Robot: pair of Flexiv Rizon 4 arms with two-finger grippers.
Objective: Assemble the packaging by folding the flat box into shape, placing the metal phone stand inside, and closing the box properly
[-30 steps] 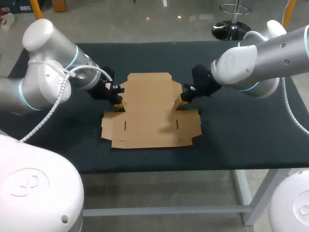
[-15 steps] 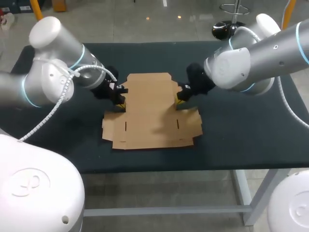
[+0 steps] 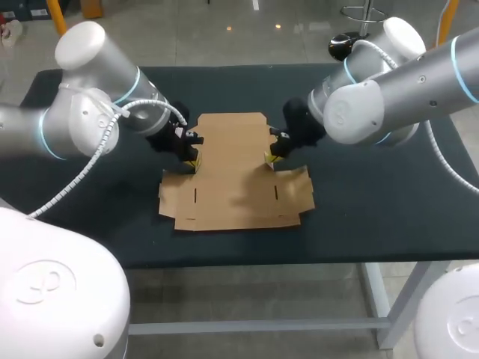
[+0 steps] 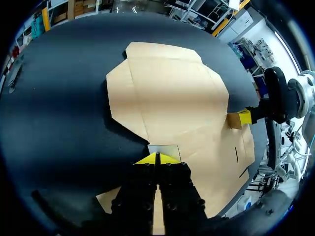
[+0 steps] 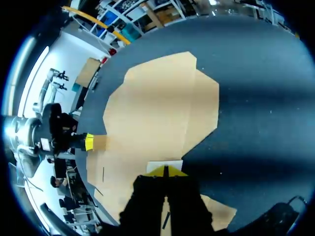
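Our left gripper sits at the left edge of the flat cardboard box, its fingers clenched tip to tip against a small pale flap. The box lies unfolded in the middle of the desk. Our right gripper sits at the box's right edge, its fingers likewise clenched together.

The table has a dark, matte top, wide and rectangular, with a thin dark edge along its near side. Light grey legs and a crossbar show beneath it. In both wrist views its surface looks faintly speckled.
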